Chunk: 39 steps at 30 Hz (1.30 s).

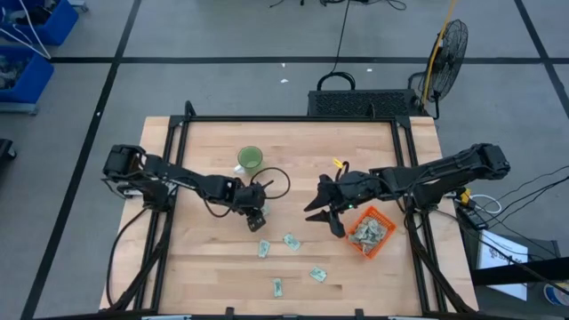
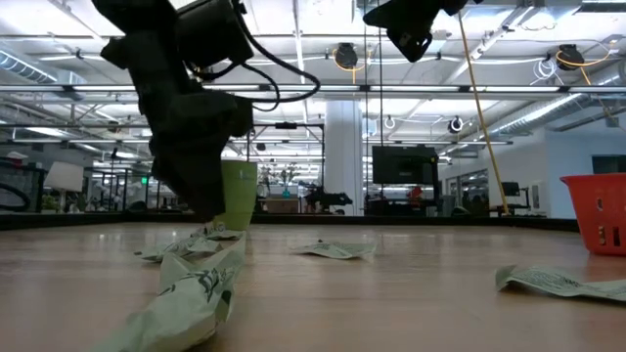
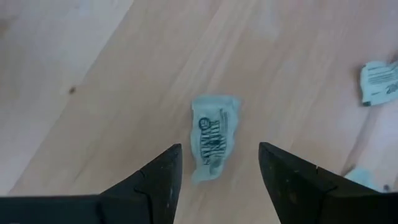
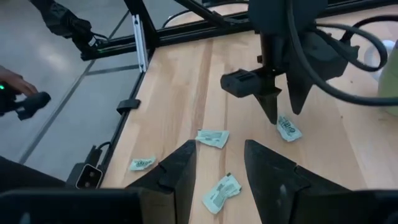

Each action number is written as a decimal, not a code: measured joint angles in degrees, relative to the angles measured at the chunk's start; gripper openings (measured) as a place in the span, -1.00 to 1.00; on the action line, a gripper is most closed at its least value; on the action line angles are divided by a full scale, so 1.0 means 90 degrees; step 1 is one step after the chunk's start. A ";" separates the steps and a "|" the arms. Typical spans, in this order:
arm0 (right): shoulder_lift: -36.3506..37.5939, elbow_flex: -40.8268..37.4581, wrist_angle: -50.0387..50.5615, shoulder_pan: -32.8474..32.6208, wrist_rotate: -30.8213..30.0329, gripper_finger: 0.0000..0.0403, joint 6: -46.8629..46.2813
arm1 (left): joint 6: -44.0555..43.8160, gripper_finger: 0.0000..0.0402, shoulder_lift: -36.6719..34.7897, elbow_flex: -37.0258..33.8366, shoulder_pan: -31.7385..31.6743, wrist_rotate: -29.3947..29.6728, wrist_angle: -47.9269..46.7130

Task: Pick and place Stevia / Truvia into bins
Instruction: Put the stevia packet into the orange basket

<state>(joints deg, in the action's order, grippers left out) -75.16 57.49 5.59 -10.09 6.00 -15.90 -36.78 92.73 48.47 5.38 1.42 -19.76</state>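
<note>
Pale green and white Stevia packets lie flat on the wooden table. One packet [image 3: 214,137] lies right under my left gripper [image 3: 219,147], which points down, open, one finger on each side of it [image 1: 257,218]. Loose ones lie nearer the near edge [image 1: 264,249], [image 1: 291,240], [image 1: 317,275]. The orange bin [image 1: 370,233] holds several packets. My right gripper [image 1: 326,222] hangs open above the table just left of the bin, and its wrist view shows my left gripper [image 4: 278,112] over that packet [image 4: 288,129].
A round green cup [image 1: 250,160] stands on the table behind my left gripper. A black frame runs along the table's edges [image 1: 169,133]. In the right wrist view, a person's hand [image 4: 12,87] holds a dark device beyond the table's edge. Bare wood lies toward the near left.
</note>
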 joint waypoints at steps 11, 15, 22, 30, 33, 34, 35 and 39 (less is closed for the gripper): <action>0.0000 0.0000 -0.0073 -0.0002 -0.0015 -0.36 -0.0015 | -0.0043 -0.56 -0.0002 -0.0492 -0.0060 0.0017 0.0185; 0.0000 0.0000 -0.0073 -0.0002 -0.0017 -0.36 -0.0017 | -0.0068 -0.75 -0.0007 -0.0547 -0.0062 0.0016 0.0371; 0.0007 0.0000 -0.0034 -0.0058 0.0185 -0.36 -0.0462 | -0.0453 -0.95 -0.0085 -0.0555 -0.0009 -0.0471 0.0758; 0.0857 0.0007 0.1756 -0.0350 0.1006 -0.42 -0.1155 | -0.0711 -0.97 -0.0041 0.0815 0.0576 -0.0764 0.1087; 0.1407 0.0009 0.3221 -0.0638 0.0644 -0.45 -0.1586 | -0.0437 -0.98 0.0172 0.1740 0.0877 -0.0163 0.0943; 0.1602 0.0009 0.3722 -0.0742 0.0503 -0.45 -0.1754 | -0.0348 -0.98 0.0283 0.2076 0.0938 0.0098 0.0932; 0.1783 0.0007 0.4205 -0.0867 0.0408 -0.46 -0.1922 | -0.0282 -0.97 0.0412 0.2420 0.0978 0.0320 0.0909; 0.2405 0.0000 0.5895 -0.1439 0.0106 -0.46 -0.2944 | -0.0212 -0.96 0.1208 0.3780 0.0984 0.0590 0.0904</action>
<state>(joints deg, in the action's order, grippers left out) -53.51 57.49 58.65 -23.04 6.95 -42.39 -38.68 103.60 82.49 14.23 6.73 -11.62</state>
